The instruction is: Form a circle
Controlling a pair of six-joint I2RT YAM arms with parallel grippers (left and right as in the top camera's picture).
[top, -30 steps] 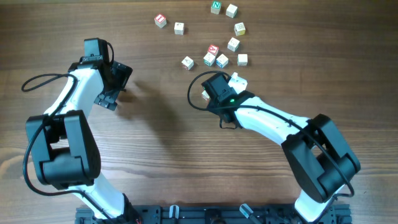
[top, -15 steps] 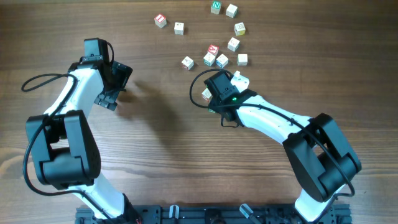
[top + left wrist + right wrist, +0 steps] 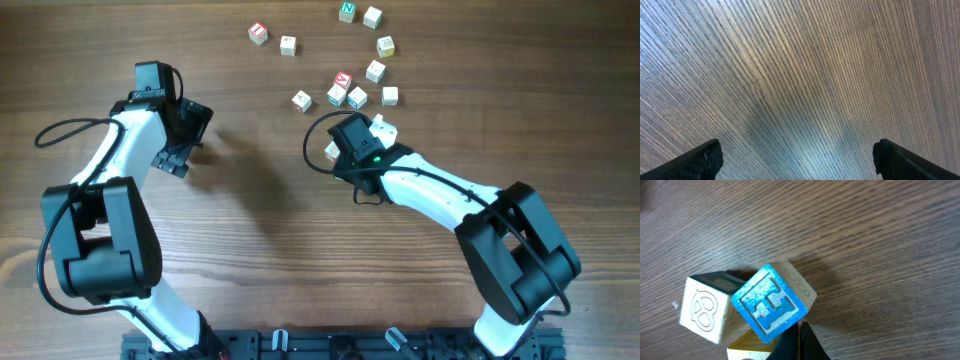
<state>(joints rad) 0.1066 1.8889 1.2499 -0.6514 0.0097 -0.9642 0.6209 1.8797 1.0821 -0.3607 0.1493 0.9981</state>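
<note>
Small pale wooden letter cubes lie scattered at the far middle of the table, among them a red-faced one, a green-faced one and a cluster. They form no ring. My right gripper sits over the nearest cubes, mostly hidden under its wrist. In the right wrist view its shut fingertips press against the lower edge of a tilted blue-faced cube, with nothing between them. A pale cube and a yellow-edged cube touch the blue one. My left gripper hangs open over bare wood.
A white cube and another cube show on the left side of the right wrist. The wooden table stretches toward the near edge. Both arm bases stand at the near side.
The right wrist has crept very slightly toward the far side beside its cubes. The left arm has not moved.
</note>
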